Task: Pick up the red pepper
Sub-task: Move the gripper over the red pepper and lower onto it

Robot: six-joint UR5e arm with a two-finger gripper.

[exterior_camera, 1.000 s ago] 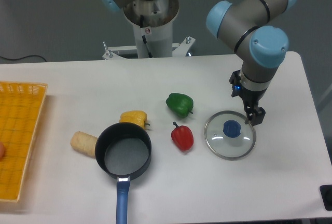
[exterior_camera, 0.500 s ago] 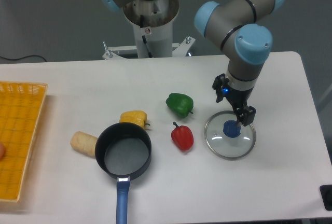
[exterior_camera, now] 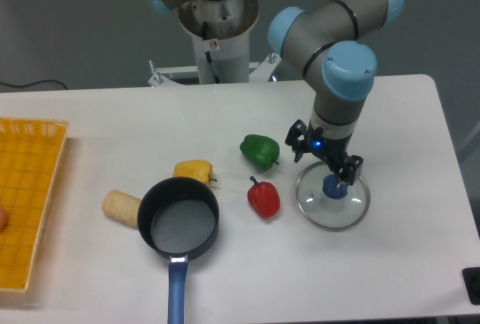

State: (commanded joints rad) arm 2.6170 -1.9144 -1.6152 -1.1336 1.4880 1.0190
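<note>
The red pepper [exterior_camera: 264,198] is small and glossy with a short dark stem, and lies on the white table near the middle. The gripper [exterior_camera: 323,161] hangs to its right, above the left part of a glass lid. Its two black fingers stand apart with nothing between them. It is about a hand's width right of the red pepper and above table level.
A green pepper [exterior_camera: 259,151] lies just behind the red one and a yellow pepper [exterior_camera: 194,170] to its left. A black pan with a blue handle [exterior_camera: 179,223] sits front left, a bread roll [exterior_camera: 121,207] beside it. A glass lid with a blue knob [exterior_camera: 332,198] lies right. An orange basket [exterior_camera: 22,196] stands at the far left.
The arm has swung left, from the lid's right edge to over its left part, closer to the red pepper. The wrist has turned. The objects have not moved.
</note>
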